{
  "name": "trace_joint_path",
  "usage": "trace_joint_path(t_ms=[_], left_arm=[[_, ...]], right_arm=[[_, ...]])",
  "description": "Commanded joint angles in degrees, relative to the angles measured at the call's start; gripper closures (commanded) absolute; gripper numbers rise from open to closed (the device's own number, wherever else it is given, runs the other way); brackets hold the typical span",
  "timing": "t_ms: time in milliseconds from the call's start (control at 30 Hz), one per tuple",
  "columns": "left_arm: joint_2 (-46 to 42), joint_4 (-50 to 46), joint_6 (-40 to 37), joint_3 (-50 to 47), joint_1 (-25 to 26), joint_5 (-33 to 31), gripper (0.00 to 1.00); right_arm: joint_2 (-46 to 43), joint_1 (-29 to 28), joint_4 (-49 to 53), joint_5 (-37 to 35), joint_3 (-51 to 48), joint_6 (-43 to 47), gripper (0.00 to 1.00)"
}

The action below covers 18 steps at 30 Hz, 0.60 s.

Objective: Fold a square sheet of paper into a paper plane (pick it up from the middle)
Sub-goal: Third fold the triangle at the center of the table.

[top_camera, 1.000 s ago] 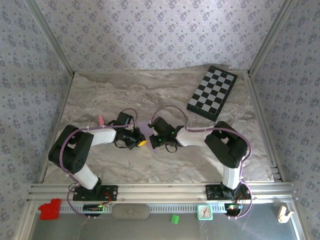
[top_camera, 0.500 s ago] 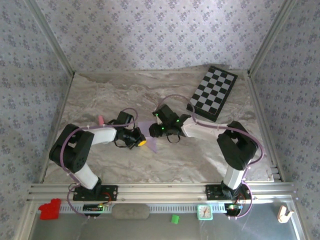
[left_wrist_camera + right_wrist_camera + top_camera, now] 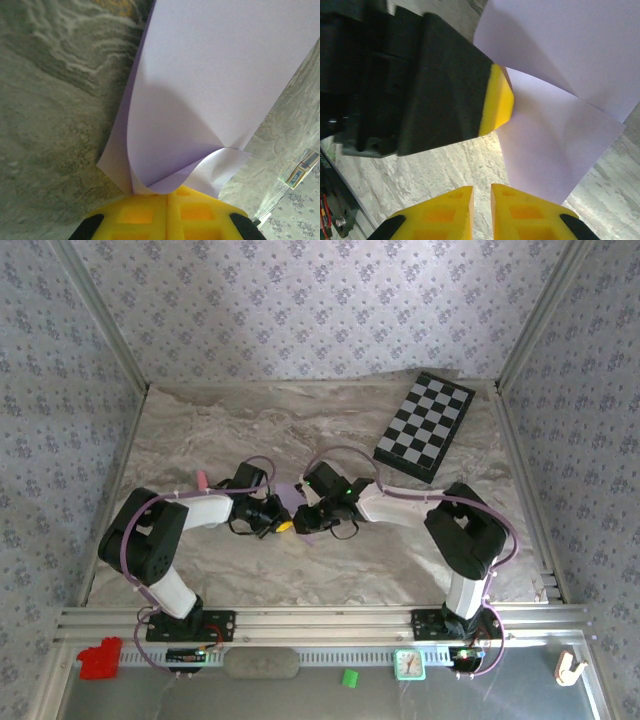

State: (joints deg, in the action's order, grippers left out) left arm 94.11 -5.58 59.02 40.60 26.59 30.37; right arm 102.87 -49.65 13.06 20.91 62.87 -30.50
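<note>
Marbled desk (image 3: pixel 200 430): the surface to fold on. The crease will likely come sharper if the doubled paper is pressed flat here, not pinched in the air.
Square sheet of paper (image 3: pixel 210 90): at the desk's middle, between both hands, bent over in a soft curl and not yet creased. Its edges should be lined up before flattening.
Left hand (image 3: pixel 167 196): clenched on the curled edge. It should hold firm as the anchor.
Right hand (image 3: pixel 481 192): pads barely parted, grasping nothing, just beside a free corner. It probably needs to take that corner squarely.
Long axis: seems to run straight out from the left hand's pads. Which way it points, I cannot tell.
</note>
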Motion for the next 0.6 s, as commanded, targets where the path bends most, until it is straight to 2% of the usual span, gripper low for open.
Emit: trace_joint_path(t_ms=[0,567], left_arm=[[2.49,-5.66,-0.06,-1.4,-0.22,-5.61,0.92],[1.96,-5.67,0.13,-1.31,-0.22,-5.61,0.92]], right_arm=[[1.83,-0.17,-0.42,1.5,-0.39,0.53,0.84],[5.49,-0.14,0.86,1.16,0.65,0.8,0.86]])
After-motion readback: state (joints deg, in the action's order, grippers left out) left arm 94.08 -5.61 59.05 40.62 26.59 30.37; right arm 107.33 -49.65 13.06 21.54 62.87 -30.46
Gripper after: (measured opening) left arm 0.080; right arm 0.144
